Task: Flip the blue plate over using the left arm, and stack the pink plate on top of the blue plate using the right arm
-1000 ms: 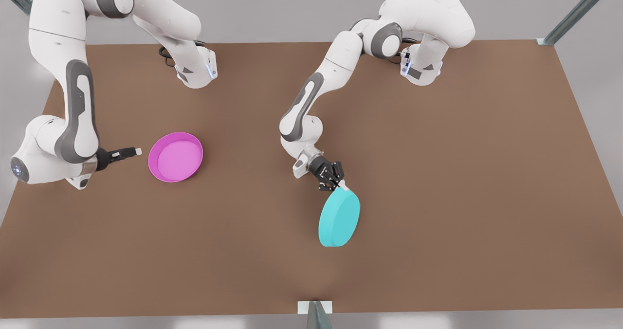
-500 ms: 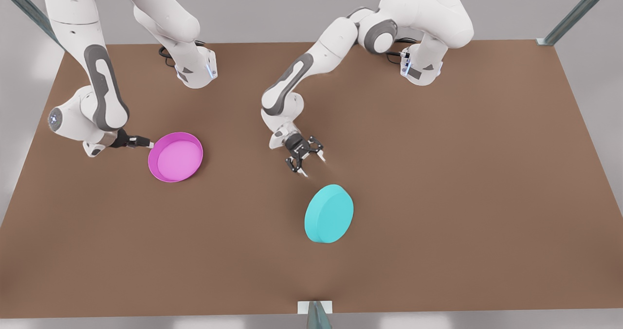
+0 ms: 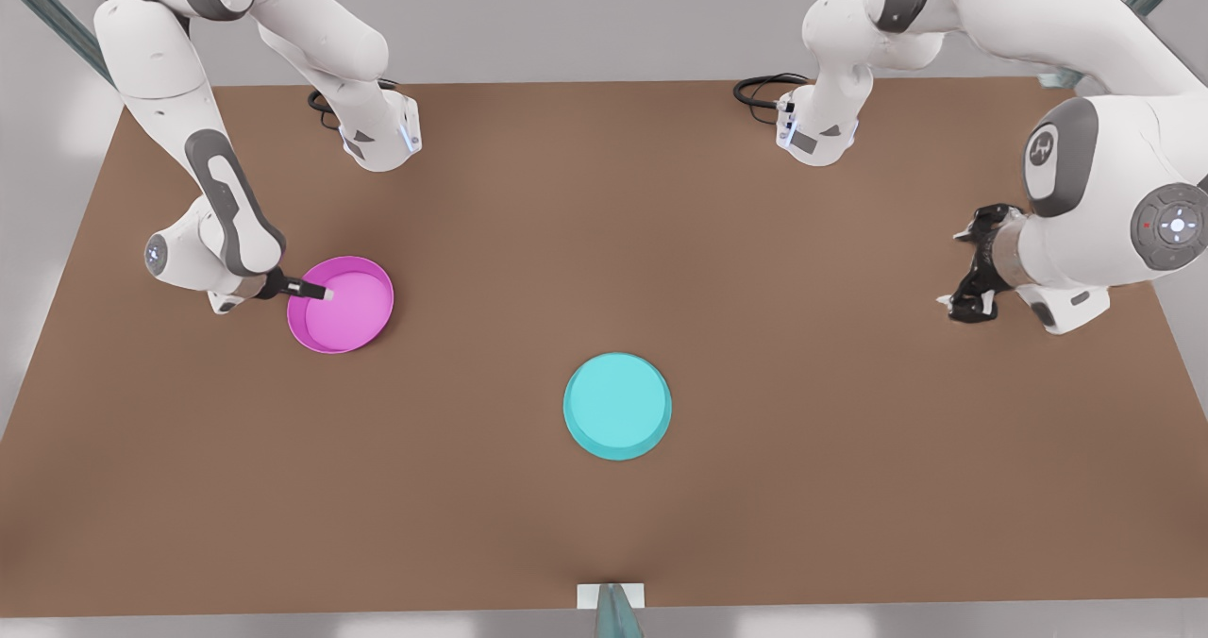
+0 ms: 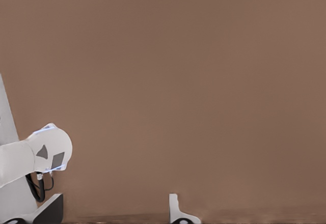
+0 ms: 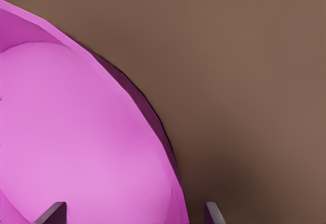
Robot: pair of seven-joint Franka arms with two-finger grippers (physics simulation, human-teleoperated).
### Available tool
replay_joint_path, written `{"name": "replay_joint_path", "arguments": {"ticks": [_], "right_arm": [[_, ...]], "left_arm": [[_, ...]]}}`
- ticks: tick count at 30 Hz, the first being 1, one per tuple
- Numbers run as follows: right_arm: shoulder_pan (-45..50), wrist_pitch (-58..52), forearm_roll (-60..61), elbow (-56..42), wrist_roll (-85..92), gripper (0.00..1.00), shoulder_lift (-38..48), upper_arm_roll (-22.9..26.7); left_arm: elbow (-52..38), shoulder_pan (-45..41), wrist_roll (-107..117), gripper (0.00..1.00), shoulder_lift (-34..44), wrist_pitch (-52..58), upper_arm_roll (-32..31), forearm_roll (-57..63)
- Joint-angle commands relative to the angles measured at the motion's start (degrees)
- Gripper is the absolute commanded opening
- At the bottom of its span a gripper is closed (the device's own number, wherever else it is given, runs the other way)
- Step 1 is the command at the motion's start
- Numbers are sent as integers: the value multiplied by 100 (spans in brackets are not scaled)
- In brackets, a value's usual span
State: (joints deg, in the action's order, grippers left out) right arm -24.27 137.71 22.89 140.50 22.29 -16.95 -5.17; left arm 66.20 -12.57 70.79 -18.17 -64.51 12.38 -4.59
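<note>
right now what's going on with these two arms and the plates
The blue plate lies upside down, alone in the middle of the table. The left gripper is open and empty over bare table at the front view's right. The right gripper is at the pink plate, its open fingers straddling the rim. The pink plate sits on the table, not yet stacked.

Bare brown table [image 4: 193,81], a white arm base [image 4: 49,149] with black cable [image 4: 36,187], and the left tool's fingertips [image 4: 175,206] spread apart.
</note>
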Motion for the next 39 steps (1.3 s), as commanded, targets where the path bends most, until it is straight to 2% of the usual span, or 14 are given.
{"name": "replay_joint_path", "arguments": {"ticks": [1, 2, 3, 5, 12, 13, 15, 20, 26, 34, 36, 38, 39], "right_arm": [[2, 72, 84, -5, -357, 100, -1, -2], [2, 72, 84, -5, -357, 100, -1, -2], [2, 63, 84, -5, -357, 100, -1, -2], [2, 55, 84, -14, -357, 78, -1, -2], [-34, -16, 93, -49, -348, 68, 16, -2], [-42, -112, 93, -93, -339, 63, 34, -2], [-42, -148, 93, -119, -339, 44, 42, -2], [-25, -148, 137, -163, -339, 21, 25, -2], [2, -217, 216, -251, -313, 21, 34, -90], [2, -1457, 761, -796, -295, 21, 209, -222], [19, -1545, 919, -972, -339, 21, 218, -476], [116, -1519, 1060, -1261, -436, 21, 148, -1030], [519, -1483, 1148, -1499, -646, 21, 16, -1065]], "left_arm": [[595, 570, -6778, 100, 437, -721, -762, 316], [596, 764, -7510, 100, 463, -659, -1202, 801], [604, 1011, -7230, 100, 358, -712, -1475, 687], [279, 984, -6798, 100, 59, -589, -1537, 661], [253, 976, -6745, 100, 111, -272, -1510, 248], [253, 976, -6736, 100, 111, -272, -1493, 248], [253, 976, -6736, 100, 111, -281, -1475, 248], [253, 976, -6728, 100, 129, -281, -1519, 248], [165, 976, -6719, 100, 120, -281, -1528, 239], [165, 967, -6710, 100, 120, -281, -1537, 248], [165, 967, -6745, 100, 120, -272, -1537, 248], [165, 976, -6763, 100, 120, -272, -1528, 248], [165, 976, -6763, 100, 120, -272, -1528, 248]]}}
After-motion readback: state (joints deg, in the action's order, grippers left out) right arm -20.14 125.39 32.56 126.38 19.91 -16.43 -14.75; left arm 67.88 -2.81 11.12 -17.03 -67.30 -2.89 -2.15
